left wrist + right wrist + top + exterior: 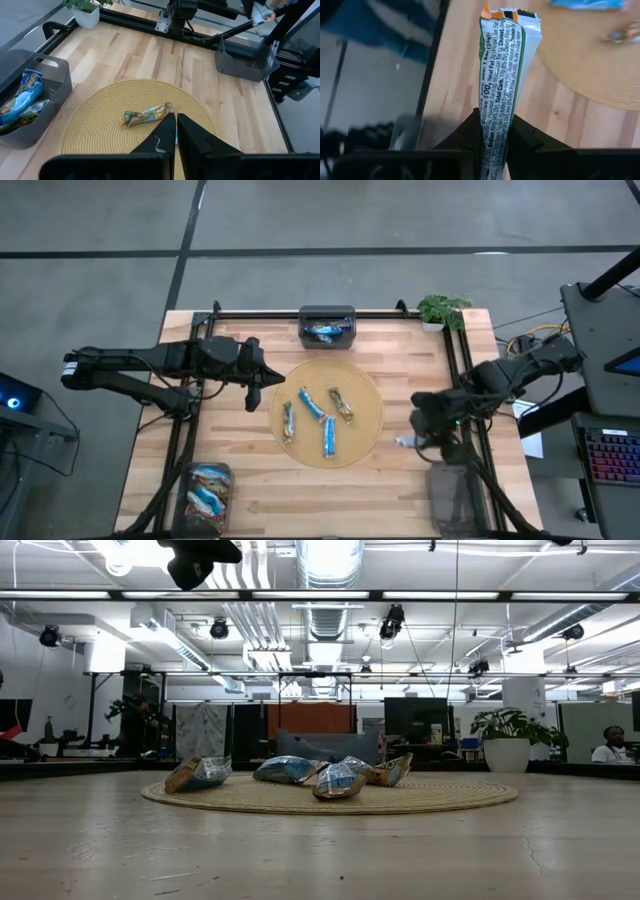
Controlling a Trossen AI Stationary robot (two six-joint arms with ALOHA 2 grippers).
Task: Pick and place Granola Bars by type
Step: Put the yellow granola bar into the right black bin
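The right gripper [495, 150] has its jaws clamped on one granola bar [505, 75], held above the table near the empty grey bin [455, 498], probably to sort it there. Four bars [312, 404] wait on the round mat [365, 442]. The left gripper [176, 131], jaws together, hangs over the mat.

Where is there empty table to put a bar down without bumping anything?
Bare wood lies between the round mat and the front-left bin, and along the front edge between that bin and the front-right bin. The mat's middle is crowded with four granola bars. The right gripper, shut on a bar, hangs off the mat's right side; the left gripper hangs at its left.
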